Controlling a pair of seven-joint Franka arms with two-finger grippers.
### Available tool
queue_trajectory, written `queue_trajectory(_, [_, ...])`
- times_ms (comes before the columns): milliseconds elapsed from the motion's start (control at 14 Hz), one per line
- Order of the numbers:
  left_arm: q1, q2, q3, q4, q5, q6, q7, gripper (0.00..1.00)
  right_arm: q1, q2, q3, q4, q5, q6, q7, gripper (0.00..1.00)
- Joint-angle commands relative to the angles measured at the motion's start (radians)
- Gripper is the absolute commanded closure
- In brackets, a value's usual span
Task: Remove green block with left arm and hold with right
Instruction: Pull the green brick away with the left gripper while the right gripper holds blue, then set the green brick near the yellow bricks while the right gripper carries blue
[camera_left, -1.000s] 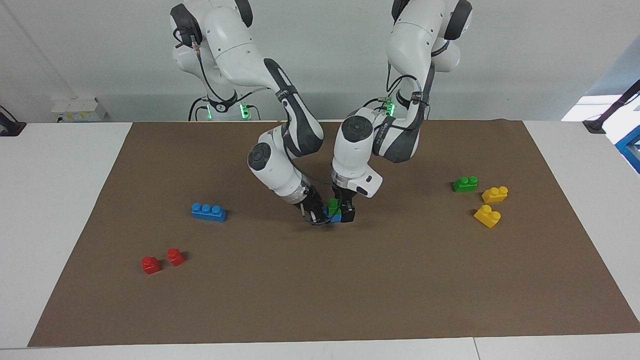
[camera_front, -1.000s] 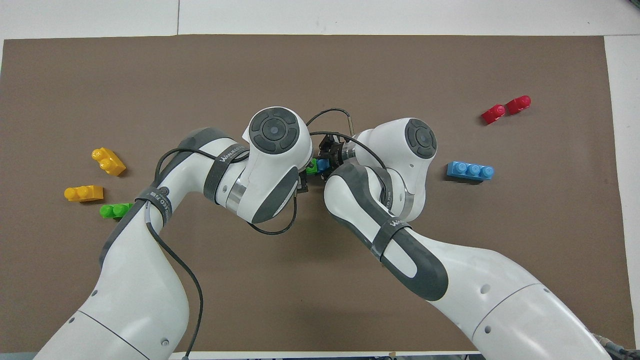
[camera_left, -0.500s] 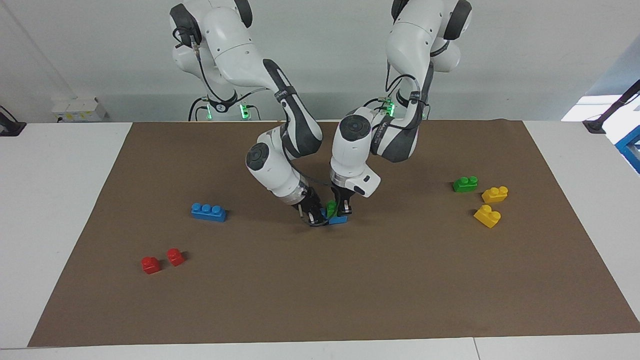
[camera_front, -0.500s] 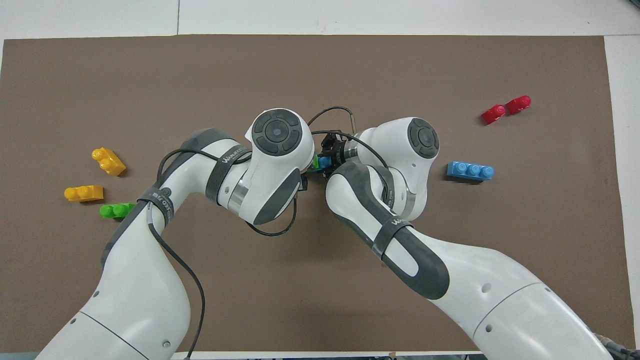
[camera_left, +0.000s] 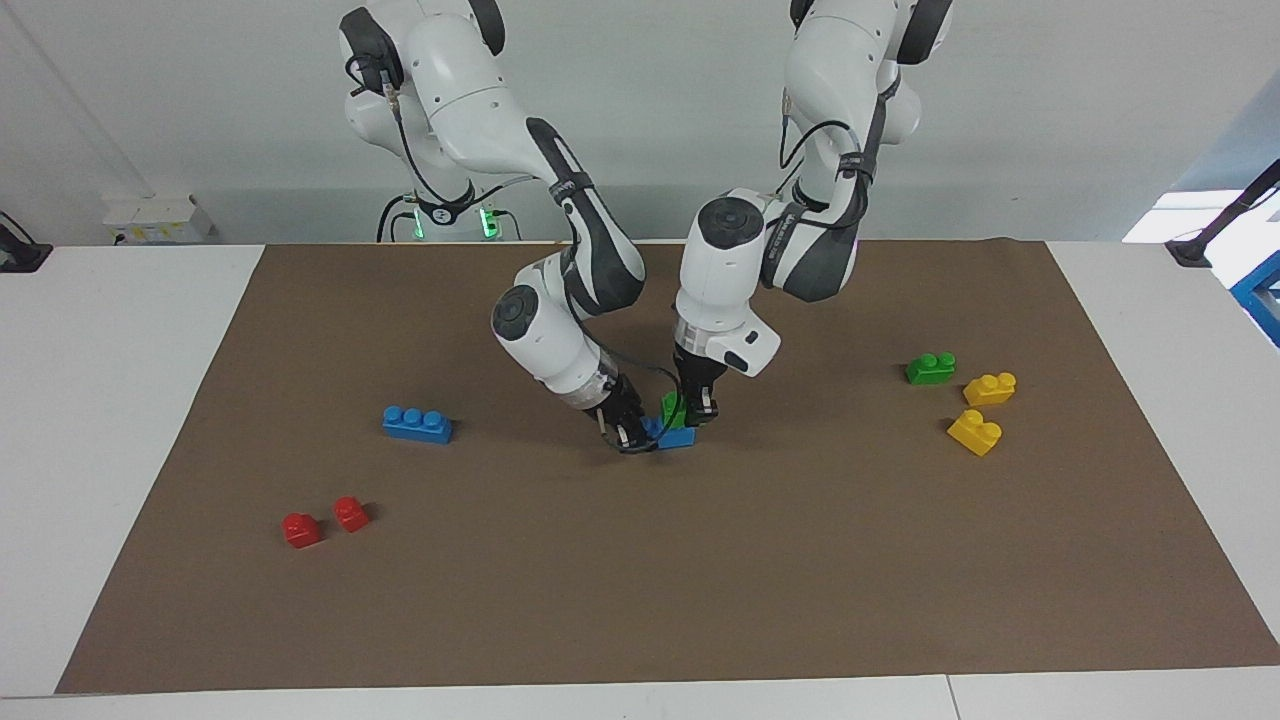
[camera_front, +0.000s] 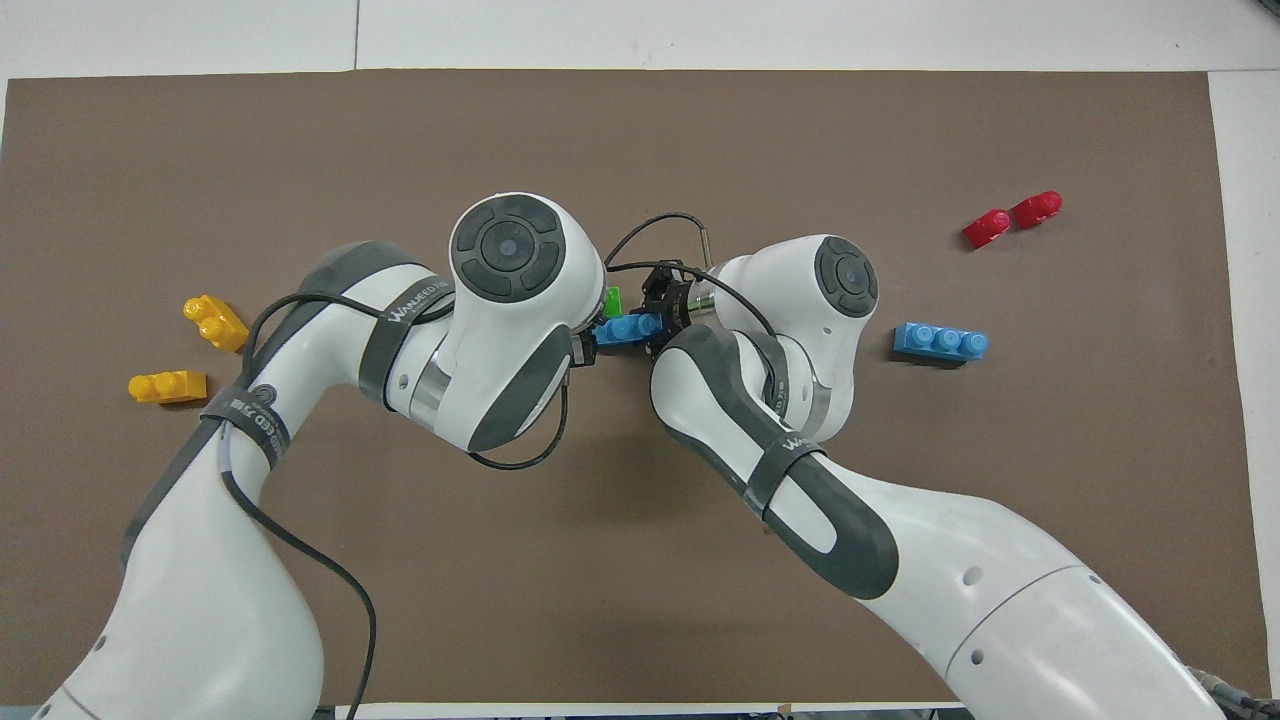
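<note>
In the facing view my left gripper (camera_left: 692, 405) is shut on the green block (camera_left: 672, 408) and holds it tilted, just above a short blue brick (camera_left: 678, 437) at the middle of the mat. My right gripper (camera_left: 630, 432) is low at the mat, shut on that blue brick's end. In the overhead view the green block (camera_front: 612, 300) peeks out beside my left wrist, apart from the blue brick (camera_front: 620, 330). My right gripper (camera_front: 662, 312) shows there; my left gripper is hidden under its wrist. A second green block (camera_left: 930, 368) lies toward the left arm's end.
Two yellow bricks (camera_left: 990, 387) (camera_left: 975, 432) lie by the second green block. A blue three-stud brick (camera_left: 417, 424) and two red blocks (camera_left: 300, 529) (camera_left: 350, 513) lie toward the right arm's end. All rest on a brown mat (camera_left: 700, 580).
My left arm has risen, lifting and tilting the green block off the blue brick. More of the blue brick shows. My right gripper has stayed in place.
</note>
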Motion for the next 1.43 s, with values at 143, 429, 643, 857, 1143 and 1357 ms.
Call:
queue_trajectory(143, [0.063,-0.098,0.002,-0.023,0.009,-0.164,0.307,1.0,-0.085,-0.025,-0.003,0.08,-0.066,-0.179,-0.007,1.0])
queue_trajectory(429, [0.236,-0.103,-0.001,-0.021,0.0,-0.202,0.72,1.0,-0.243,-0.073,0.001,0.254,-0.2,-0.444,-0.084,1.0])
queue_trajectory(643, [0.334,-0.103,-0.001,-0.033,0.0,-0.192,0.991,1.0,-0.397,-0.023,0.01,0.391,-0.184,-0.601,-0.201,1.0])
queue_trajectory(857, [0.414,-0.138,-0.001,-0.156,-0.001,-0.103,1.219,1.0,-0.486,0.048,0.012,0.463,-0.179,-0.695,-0.315,1.0])
queue_trajectory(1143, [0.461,-0.15,0.004,-0.331,-0.001,0.109,1.351,1.0,-0.528,0.18,0.012,0.611,-0.18,-0.756,-0.357,1.0])
queue_trajectory(1357, [0.491,-0.132,0.005,-0.348,-0.001,0.138,1.419,1.0,-0.531,0.214,0.012,0.615,-0.179,-0.742,-0.356,1.0])
